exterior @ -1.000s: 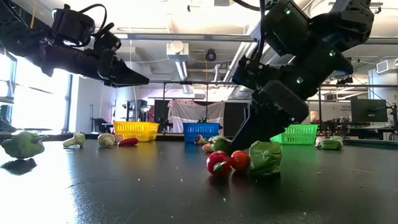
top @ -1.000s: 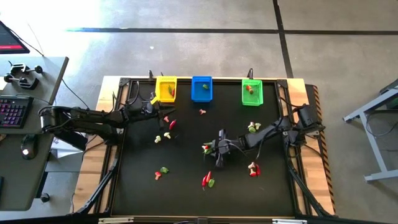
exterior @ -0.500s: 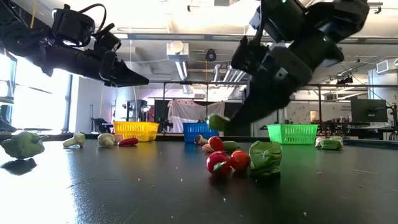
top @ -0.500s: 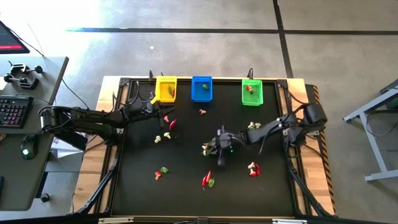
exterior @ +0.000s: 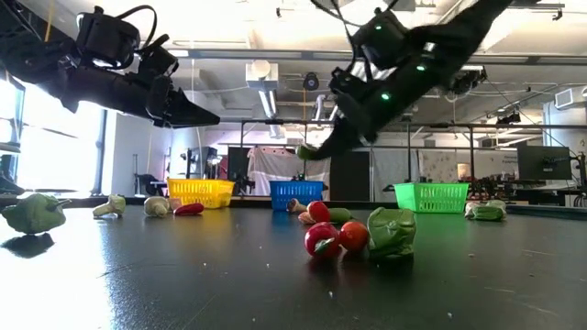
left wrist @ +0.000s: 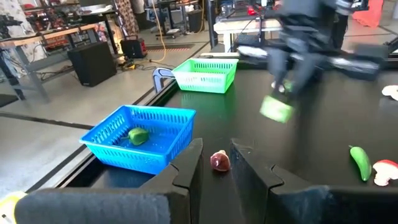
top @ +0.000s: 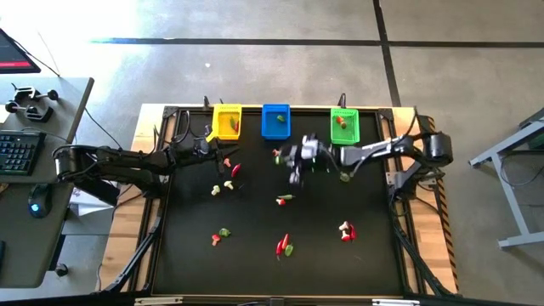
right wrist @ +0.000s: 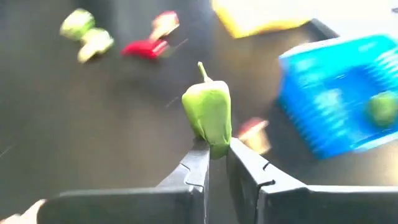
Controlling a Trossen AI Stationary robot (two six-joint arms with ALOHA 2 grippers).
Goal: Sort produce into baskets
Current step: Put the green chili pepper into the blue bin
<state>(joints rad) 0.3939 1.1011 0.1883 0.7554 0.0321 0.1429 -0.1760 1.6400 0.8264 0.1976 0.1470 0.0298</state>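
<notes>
My right gripper [top: 294,170] is in the air above the table's far middle, a short way in front of the blue basket [top: 275,121], and is shut on a green pepper piece [right wrist: 208,115]. My left gripper [top: 223,157] waits open and empty above the table near the yellow basket [top: 227,121]. The green basket [top: 343,126] stands at the far right. The blue basket holds a green piece [left wrist: 138,135]. A red chilli [top: 235,170], a green chilli [top: 285,200] and mushroom-like pieces [top: 217,189] lie on the black table. My right gripper pinches the pepper piece's blunt end [right wrist: 214,148] between its two fingertips [right wrist: 198,160]. The rest of the piece stands out past the fingertips, its stem pointing away from the gripper. In the low view the piece [exterior: 307,152] is lifted well clear of the table.
More small pieces lie at the near left [top: 221,235], near middle [top: 283,246] and near right [top: 346,229], and one [top: 344,174] lies in front of the green basket. A small mushroom-like piece [left wrist: 219,161] lies just in front of the blue basket. Desks stand left of the table.
My right gripper has lifted the green pepper piece off the table's middle and carried it up and toward the far edge, toward the blue basket. The piece is now clear of the table. A green chilli and a red piece stay where it was picked up.
</notes>
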